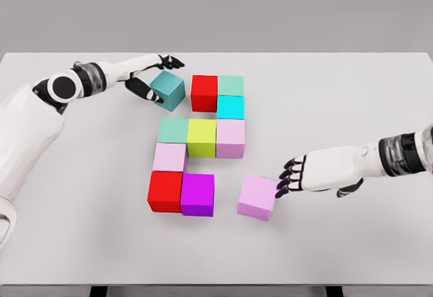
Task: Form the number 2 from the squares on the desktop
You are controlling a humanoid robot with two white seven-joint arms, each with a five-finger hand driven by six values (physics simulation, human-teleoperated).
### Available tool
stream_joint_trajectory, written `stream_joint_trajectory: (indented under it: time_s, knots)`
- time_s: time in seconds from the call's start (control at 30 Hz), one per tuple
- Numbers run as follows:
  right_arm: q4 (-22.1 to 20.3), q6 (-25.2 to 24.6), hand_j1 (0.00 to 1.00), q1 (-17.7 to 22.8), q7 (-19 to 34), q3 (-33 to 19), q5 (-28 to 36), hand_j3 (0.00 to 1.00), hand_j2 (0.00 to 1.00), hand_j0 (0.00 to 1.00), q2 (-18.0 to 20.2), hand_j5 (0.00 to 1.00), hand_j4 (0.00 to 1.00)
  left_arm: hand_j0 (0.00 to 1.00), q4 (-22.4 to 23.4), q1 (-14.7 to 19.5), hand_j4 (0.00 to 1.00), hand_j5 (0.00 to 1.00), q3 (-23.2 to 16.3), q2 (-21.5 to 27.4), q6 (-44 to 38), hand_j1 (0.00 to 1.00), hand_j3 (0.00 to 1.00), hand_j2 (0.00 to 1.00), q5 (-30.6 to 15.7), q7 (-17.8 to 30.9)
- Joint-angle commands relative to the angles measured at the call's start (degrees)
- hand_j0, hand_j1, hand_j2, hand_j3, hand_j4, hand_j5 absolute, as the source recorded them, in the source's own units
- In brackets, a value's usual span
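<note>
Several coloured cubes lie on the white table [352,94]. The top row has a red cube [204,93] and a mint cube [231,85], with a cyan cube [231,107] below the mint one. The middle row is mint [174,130], yellow-green [201,138] and light pink [231,138]. Below come a pale pink cube [169,157], a red cube [166,191] and a magenta cube [197,194]. My left hand [166,80] is open around a tilted teal cube [168,90], just left of the top red one. My right hand [288,178] is open, its fingertips against the right side of a loose pink cube [257,197].
A narrow gap separates the loose pink cube from the magenta cube. The table's front edge runs along the bottom of the view, and a grey wall stands behind the table.
</note>
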State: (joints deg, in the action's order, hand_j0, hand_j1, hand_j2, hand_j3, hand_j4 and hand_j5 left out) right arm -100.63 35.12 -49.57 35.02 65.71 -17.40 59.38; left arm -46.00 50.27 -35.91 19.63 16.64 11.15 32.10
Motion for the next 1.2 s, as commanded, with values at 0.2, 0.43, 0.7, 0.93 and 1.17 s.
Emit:
stream_joint_trajectory:
  time_s: [0.2, 0.43, 0.7, 0.93, 1.17]
  knots:
    - [0.0, -0.1, 1.00, -0.2, 0.0, 0.2, 0.3, 1.00, 1.00, 1.00, -2.1, 1.00, 1.00, 0.89, 1.7, 0.7, 0.89, 0.89, 0.1, -1.8, 0.2, 0.89, 0.89, 0.89, 0.8, 0.0]
    - [0.0, -0.1, 1.00, -0.3, 0.0, 0.3, 0.3, 1.00, 1.00, 1.00, -2.8, 1.00, 1.00, 0.88, 2.2, 1.0, 0.88, 0.88, 0.1, -2.0, 1.4, 0.88, 0.88, 0.88, 0.9, -0.1]
    - [-0.1, -0.1, 1.00, -0.4, 0.0, 0.3, 0.4, 1.00, 1.00, 1.00, -3.2, 1.00, 1.00, 0.88, 3.2, 1.8, 0.88, 0.88, 0.1, -3.6, 3.0, 0.88, 0.88, 0.88, 0.9, -0.1]
    - [-0.1, -0.1, 1.00, -0.8, 0.0, 0.5, 0.4, 1.00, 1.00, 1.00, -4.0, 1.00, 1.00, 0.88, 3.8, 1.8, 0.88, 0.88, 0.1, -4.0, 4.0, 0.88, 0.88, 0.88, 0.9, -0.1]
    - [-0.1, -0.1, 1.00, -0.9, 0.0, 0.6, 0.4, 1.00, 1.00, 1.00, -4.3, 1.00, 1.00, 0.88, 4.4, 2.2, 0.88, 0.88, 0.1, -4.4, 5.1, 0.88, 0.88, 0.88, 0.9, -1.1]
